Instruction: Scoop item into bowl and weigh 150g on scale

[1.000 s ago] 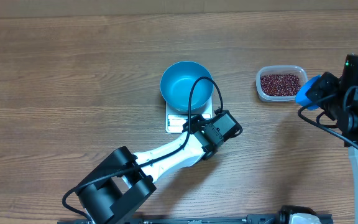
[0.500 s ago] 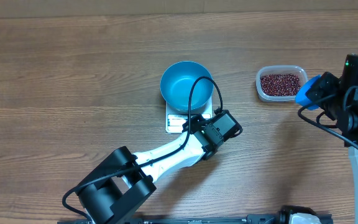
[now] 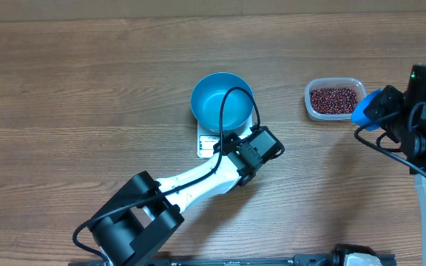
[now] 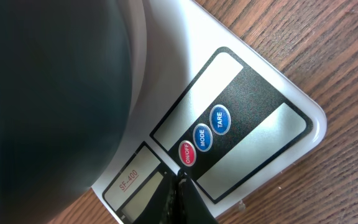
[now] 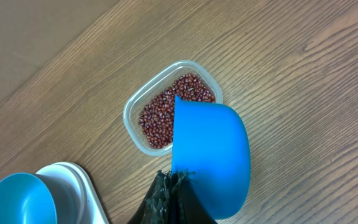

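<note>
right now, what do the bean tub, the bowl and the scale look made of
Tub: clear plastic, probably; beans show through its wall. Bowl: likely plastic, smooth teal with soft sheen. Scale: white glossy plastic, it seems, with a printed button panel.

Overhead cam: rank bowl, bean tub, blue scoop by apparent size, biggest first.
1. bowl: largest, a full round.
2. bean tub: about as wide as the bowl but shorter the other way.
3. blue scoop: smallest, but partly hidden and possibly nearer the camera, so its true size is unsure.

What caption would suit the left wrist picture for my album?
Shut left gripper poised beside the red ON/OFF button of the scale, with the bowl on it.
</note>
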You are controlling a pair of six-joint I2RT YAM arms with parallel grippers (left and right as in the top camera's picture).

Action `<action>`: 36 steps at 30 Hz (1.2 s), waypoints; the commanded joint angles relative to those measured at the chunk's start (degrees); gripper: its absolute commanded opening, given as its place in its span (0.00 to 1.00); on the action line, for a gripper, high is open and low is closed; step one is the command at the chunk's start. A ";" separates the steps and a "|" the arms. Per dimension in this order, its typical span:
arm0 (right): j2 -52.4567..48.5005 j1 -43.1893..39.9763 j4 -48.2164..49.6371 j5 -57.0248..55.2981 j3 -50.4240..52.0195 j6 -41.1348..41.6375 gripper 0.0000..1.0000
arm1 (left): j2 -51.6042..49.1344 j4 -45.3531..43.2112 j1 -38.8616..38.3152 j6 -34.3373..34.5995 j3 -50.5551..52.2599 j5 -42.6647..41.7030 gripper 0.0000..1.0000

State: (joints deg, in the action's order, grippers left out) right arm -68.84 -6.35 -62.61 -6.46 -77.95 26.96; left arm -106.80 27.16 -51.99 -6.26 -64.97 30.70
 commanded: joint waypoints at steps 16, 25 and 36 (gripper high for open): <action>0.68 -0.15 -0.11 -0.98 -1.51 -0.26 0.04 | -0.76 -0.90 1.03 0.94 0.85 -0.28 0.04; 0.68 -0.15 -0.11 -1.01 -1.51 -0.26 0.04 | -0.79 -1.99 1.42 0.96 1.16 -0.74 0.04; 0.68 -0.15 -0.13 -1.03 -1.51 -0.28 0.04 | -1.95 -3.21 1.51 0.92 1.20 -1.09 0.04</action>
State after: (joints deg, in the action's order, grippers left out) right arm -68.84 -6.35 -63.02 -6.46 -77.95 26.94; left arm -107.31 24.18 -50.85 -6.26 -64.20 30.02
